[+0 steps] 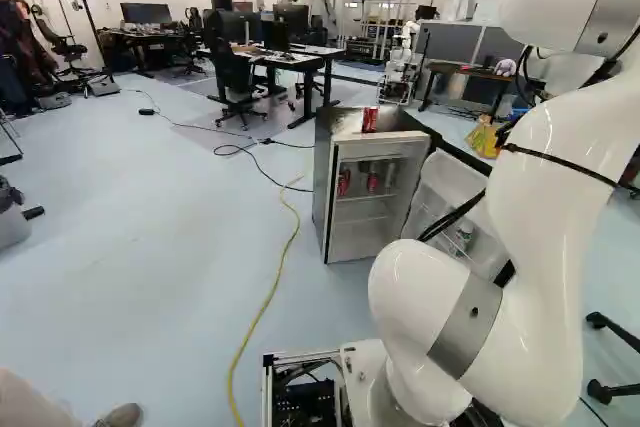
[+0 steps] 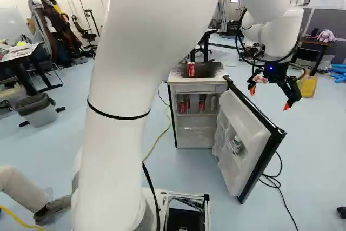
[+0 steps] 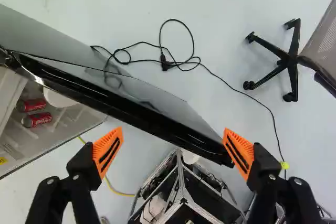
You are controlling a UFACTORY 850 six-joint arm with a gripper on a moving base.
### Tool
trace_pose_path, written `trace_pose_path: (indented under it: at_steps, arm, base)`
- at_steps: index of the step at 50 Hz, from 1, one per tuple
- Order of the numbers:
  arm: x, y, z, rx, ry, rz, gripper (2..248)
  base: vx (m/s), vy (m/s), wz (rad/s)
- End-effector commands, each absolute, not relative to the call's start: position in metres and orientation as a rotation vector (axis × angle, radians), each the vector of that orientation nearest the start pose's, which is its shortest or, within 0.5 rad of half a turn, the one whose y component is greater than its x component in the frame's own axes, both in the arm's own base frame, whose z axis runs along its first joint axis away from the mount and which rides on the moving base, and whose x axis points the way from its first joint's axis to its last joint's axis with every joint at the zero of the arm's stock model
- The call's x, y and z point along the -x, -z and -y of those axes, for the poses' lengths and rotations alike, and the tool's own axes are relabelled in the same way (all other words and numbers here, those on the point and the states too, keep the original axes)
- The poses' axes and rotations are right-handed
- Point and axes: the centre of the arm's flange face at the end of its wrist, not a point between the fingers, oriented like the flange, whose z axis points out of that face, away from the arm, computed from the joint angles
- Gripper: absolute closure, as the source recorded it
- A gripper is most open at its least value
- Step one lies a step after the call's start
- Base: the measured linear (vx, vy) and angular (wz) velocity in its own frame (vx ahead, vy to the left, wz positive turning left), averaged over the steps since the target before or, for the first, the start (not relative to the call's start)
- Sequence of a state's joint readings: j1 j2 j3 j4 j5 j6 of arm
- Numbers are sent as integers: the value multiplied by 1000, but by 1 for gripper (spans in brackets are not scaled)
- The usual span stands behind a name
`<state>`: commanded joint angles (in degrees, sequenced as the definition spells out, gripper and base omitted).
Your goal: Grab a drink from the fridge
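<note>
The jaws stand wide apart around nothing, at the upper right of the right base view. Below and left of them, the open fridge door point(image 2: 246, 116) swings out from the fridge point(image 2: 200, 88). Inside, near that view's centre, red soda cans point(image 2: 202, 105) stand upright; another red can point(image 2: 191, 69) sits on top. Likely light to moderate, smooth and dentable: best held gently at mid-body. How full they are, and their exact number inside, cannot be told.

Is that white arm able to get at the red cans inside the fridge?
Probably, but not straight from there: the door stands wide open and the cans show inside, yet the open gripper hangs over the door, so the arm would likely need to come round it first.
</note>
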<state>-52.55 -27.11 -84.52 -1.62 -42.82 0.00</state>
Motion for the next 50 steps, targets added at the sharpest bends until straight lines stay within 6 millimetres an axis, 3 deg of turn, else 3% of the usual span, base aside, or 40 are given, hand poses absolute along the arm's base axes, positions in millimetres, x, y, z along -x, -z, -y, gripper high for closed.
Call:
trace_pose_path:
  at_steps: [17, 36, 50]
  arm:
    - [-398, -519, 533, 2915, 338, -1431, 3]
    - [-422, -517, 534, 2839, 315, -1431, 3]
    - [-436, -500, 551, 2759, 280, -1456, 3]
  base:
    - [0, 0, 0]
    - [0, 0, 0]
    - [0, 0, 0]
